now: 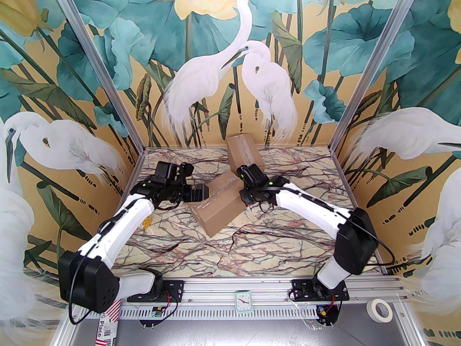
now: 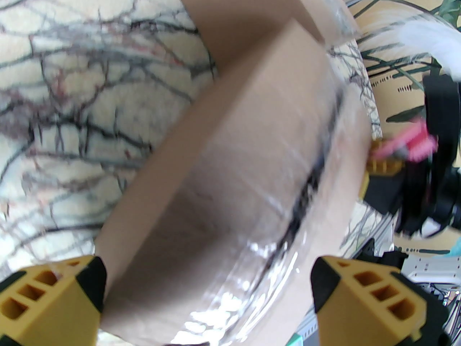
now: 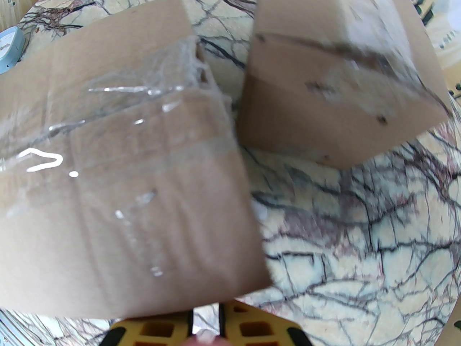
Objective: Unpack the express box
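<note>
Left gripper (image 2: 209,283) is spread wide astride one end of the taped box (image 1: 219,211) at mid-table (image 1: 288,236). Right gripper (image 3: 205,323) pinches a pink tool (image 2: 414,142) by the opposite end. Second box (image 1: 245,151), also closed, sits just behind, near the back edge.

Two boxes (image 1: 216,209), one pink tool (image 2: 408,143), two clocks (image 1: 243,302), one tape roll (image 1: 370,307).

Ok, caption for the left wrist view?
Open left gripper framing the near taped box, second box behind, on a marble table.
</note>
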Robot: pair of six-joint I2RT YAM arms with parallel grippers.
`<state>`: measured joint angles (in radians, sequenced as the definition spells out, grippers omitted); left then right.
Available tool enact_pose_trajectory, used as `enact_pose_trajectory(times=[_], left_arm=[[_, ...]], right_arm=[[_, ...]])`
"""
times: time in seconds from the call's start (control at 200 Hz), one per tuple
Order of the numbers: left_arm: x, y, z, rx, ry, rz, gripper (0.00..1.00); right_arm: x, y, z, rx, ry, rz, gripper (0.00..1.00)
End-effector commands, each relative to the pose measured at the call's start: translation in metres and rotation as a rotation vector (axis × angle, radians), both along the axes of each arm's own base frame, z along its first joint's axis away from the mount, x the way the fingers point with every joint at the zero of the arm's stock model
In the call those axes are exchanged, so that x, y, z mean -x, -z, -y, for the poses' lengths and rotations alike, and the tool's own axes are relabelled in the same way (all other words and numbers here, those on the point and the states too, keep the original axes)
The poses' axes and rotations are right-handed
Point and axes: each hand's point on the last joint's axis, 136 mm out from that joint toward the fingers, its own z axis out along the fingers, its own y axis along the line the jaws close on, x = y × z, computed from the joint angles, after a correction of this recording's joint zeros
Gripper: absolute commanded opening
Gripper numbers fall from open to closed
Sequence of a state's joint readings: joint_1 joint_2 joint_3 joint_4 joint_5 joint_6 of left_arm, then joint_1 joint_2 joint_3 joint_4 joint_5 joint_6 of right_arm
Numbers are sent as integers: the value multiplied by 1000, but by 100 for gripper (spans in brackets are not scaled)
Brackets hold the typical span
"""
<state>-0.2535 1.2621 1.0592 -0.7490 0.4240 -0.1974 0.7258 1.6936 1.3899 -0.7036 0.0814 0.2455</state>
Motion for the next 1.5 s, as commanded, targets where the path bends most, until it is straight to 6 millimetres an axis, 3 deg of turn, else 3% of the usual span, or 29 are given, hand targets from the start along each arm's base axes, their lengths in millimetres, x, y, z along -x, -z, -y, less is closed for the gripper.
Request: enact_pose_trajectory(times=[0.0, 0.155, 0.315, 0.625, 0.805, 0.895, 0.98, 1.11, 1.25, 1.37, 1.495], left_arm=[[30, 6, 1, 43, -4, -96, 99], [46, 8, 8, 100, 15, -136, 99], [50, 9, 19, 115, 56, -141, 99], [61, -3, 84, 191, 265, -97, 99], [44, -8, 126, 218, 336, -55, 99], [40, -10, 141, 208, 372, -59, 99], [42, -13, 141, 173, 399, -31, 99], [49, -32, 123, 105, 424, 104, 99], [58, -51, 94, -42, 485, 300, 99], [48, -64, 66, -206, 476, 433, 100], [31, -70, 53, -195, 424, 412, 100]], right_arm=[[-13, -13, -21, -44, -44, 30, 0], [-28, -20, -43, -65, -83, 43, 0], [-43, -24, -67, -86, -120, 59, 0], [-46, -37, -118, -194, -248, 61, 0], [-40, -49, -137, -286, -330, 55, 0], [-47, -59, -129, -281, -304, 78, 0], [-59, -74, -115, -305, -249, 103, 0], [-76, -113, -92, -404, -150, 157, 0], [-80, -153, -65, -494, -51, 213, 0], [-76, -160, -28, -553, 69, 205, 0], [-65, -145, 2, -509, 137, 194, 0]])
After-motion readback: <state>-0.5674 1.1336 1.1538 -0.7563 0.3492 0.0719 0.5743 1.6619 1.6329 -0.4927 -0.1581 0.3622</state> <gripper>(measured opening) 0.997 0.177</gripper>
